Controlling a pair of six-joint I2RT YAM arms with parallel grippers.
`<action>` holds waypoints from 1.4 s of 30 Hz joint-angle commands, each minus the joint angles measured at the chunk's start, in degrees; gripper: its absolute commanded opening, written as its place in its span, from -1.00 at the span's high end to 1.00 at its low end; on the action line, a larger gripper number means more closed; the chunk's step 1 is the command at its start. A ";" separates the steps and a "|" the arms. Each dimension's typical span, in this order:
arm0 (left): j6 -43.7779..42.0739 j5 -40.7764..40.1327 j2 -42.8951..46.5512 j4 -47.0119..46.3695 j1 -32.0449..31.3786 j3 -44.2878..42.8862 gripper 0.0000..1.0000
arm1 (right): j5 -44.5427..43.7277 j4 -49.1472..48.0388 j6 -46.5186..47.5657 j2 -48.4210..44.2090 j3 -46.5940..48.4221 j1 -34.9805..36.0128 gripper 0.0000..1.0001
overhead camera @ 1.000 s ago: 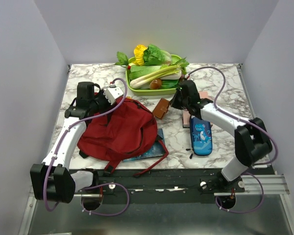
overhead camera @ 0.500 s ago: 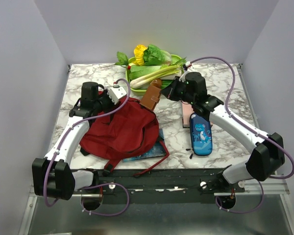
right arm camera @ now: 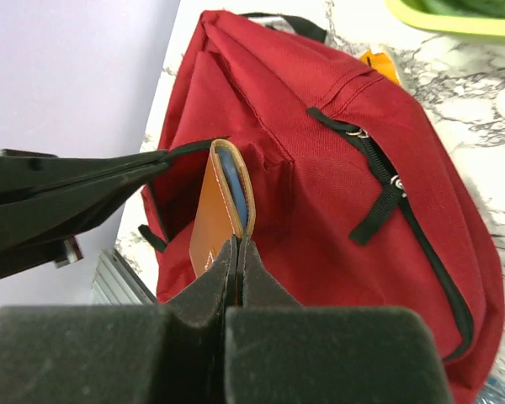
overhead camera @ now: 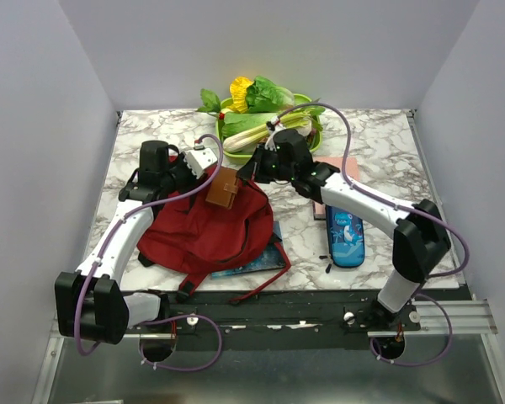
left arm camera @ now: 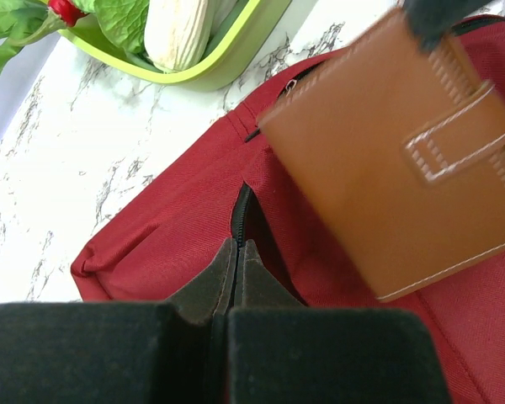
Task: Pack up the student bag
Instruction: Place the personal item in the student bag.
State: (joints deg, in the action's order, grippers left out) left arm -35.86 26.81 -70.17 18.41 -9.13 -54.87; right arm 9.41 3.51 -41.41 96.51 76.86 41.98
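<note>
Top external view: the right gripper [right arm camera: 237,248], clamped on a brown wallet [overhead camera: 223,189], holds it over the red bag [overhead camera: 206,231] on the desk's [overhead camera: 151,135] left side. The left gripper [left arm camera: 236,252] pinches the bag's zipper edge. Packing looks barely begun, and the pencil case [overhead camera: 345,236] lies outside.

The rounded dark red backpack [right arm camera: 286,227] is matt woven cloth. The tan rectangular wallet [left arm camera: 396,160] looks like smooth leather with pale stitching. The lime-green tray [left arm camera: 206,74] is smooth plastic.
</note>
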 commanded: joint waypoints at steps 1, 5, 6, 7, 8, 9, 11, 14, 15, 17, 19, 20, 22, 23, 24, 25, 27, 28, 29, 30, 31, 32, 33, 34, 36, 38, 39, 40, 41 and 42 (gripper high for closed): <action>1.31 1.67 2.84 -1.28 -0.28 -0.85 1.00 | 2.45 -1.31 -1.04 4.12 4.60 1.53 0.99; 1.75 2.63 3.20 -1.01 -0.28 -0.76 1.00 | 3.86 -2.19 -2.01 7.02 6.63 2.23 0.99; 1.93 2.98 3.20 -1.01 -0.28 -0.76 1.00 | 4.30 -2.28 -2.36 7.46 6.98 2.58 0.99; 2.10 2.99 3.20 -1.10 -0.28 -0.68 1.00 | 4.48 -2.36 -2.54 8.34 7.42 2.76 0.99; 2.19 3.16 3.20 -1.10 -0.37 -0.59 1.00 | 4.65 -2.37 -2.80 8.78 8.21 3.02 0.99; 2.19 3.25 3.20 -1.19 -0.37 -0.59 1.00 | 5.18 -2.37 -3.32 9.22 8.48 3.20 0.99; 2.28 3.25 3.29 -1.54 -0.37 -0.50 1.00 | 5.79 -2.80 -3.94 10.19 8.92 3.38 0.99; 2.46 3.78 3.37 -1.80 -0.37 -0.59 1.00 | 6.58 -2.89 -5.00 11.50 9.18 3.90 0.99; 2.54 4.04 3.29 -1.98 -0.37 -0.67 1.00 | 7.11 -3.07 -5.61 11.94 9.36 4.16 0.99; 2.99 4.22 3.11 -2.15 -0.54 -0.85 1.00 | 8.08 -2.98 -6.14 13.34 9.88 4.43 0.99; 3.07 3.87 2.59 -2.15 -0.89 -1.11 1.00 | 9.05 -2.89 -6.40 13.88 10.07 4.78 0.99; 3.25 3.43 2.41 -2.33 -0.89 -1.20 1.00 | 8.96 -2.89 -6.23 13.88 9.72 4.87 0.99; 3.34 3.43 2.23 -2.59 -0.98 -1.20 1.00 | 8.87 -2.98 -6.05 13.36 8.23 5.31 0.99; 3.42 3.51 2.23 -2.59 -0.98 -1.12 1.00 | 9.05 -2.98 -6.05 13.35 7.78 5.48 0.99; 3.60 3.51 2.23 -2.77 -1.07 -1.03 1.00 | 10.00 -2.98 -6.49 13.79 7.60 5.83 0.99; 3.69 3.43 2.15 -2.77 -1.07 -1.03 1.00 | 10.36 -2.98 -6.49 14.05 7.69 6.01 0.99; 3.78 2.82 2.14 -2.86 -1.25 -1.11 1.00 | 10.54 -2.98 -6.32 14.14 7.52 6.71 0.99; 3.78 2.81 2.14 -2.94 -1.25 -1.03 1.00 | 10.37 -2.98 -6.23 13.88 7.34 6.89 0.99; 3.78 2.81 2.23 -2.86 -1.25 -1.11 1.00 | 10.37 -2.98 -6.32 14.06 7.08 6.98 0.99; 3.78 2.81 2.23 -2.68 -1.25 -1.20 1.00 | 10.98 -4.63 -6.49 14.32 7.08 7.33 0.99; 3.78 2.90 2.41 -2.68 -1.33 -1.12 1.00 | 11.24 -4.65 -6.58 14.93 7.34 7.42 0.99; 3.86 3.16 2.41 -2.51 -1.33 -1.29 1.00 | 11.33 -4.65 -6.49 15.28 7.60 7.51 0.99; 3.86 3.25 2.41 -2.25 -1.33 -1.46 1.00 | 11.33 -4.65 -6.58 15.72 8.13 7.68 0.99; 4.21 3.60 2.50 -2.16 -1.42 -1.73 1.00 | 11.33 -4.91 -6.58 16.25 8.39 7.68 0.99; 4.57 3.95 2.58 -1.63 -1.42 -1.90 1.00 | 9.50 -4.91 -5.88 17.31 9.62 7.51 0.99; 4.74 5.27 2.85 -1.28 -1.33 -2.17 1.00 | 8.44 -5.00 -5.44 18.09 10.24 6.98 0.99; 5.09 5.79 2.93 -0.84 -1.42 -2.17 1.00 | 7.21 -5.09 -5.26 18.36 10.50 6.28 0.99; 5.27 6.32 3.28 -0.58 -1.42 -2.34 1.00 | 6.59 -5.35 -5.09 18.62 11.03 5.93 0.99; 5.44 7.72 3.37 -0.31 -1.42 -2.34 1.00 | 5.80 -5.53 -4.91 18.98 11.20 5.58 0.99; 5.53 8.52 3.55 0.47 -1.33 -2.52 1.00 | 4.32 -5.96 -4.56 19.50 11.38 4.79 0.99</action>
State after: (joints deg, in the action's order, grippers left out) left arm -31.79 27.92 -68.69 20.45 -9.89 -54.87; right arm 16.93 -1.69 -46.92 113.23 86.17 48.12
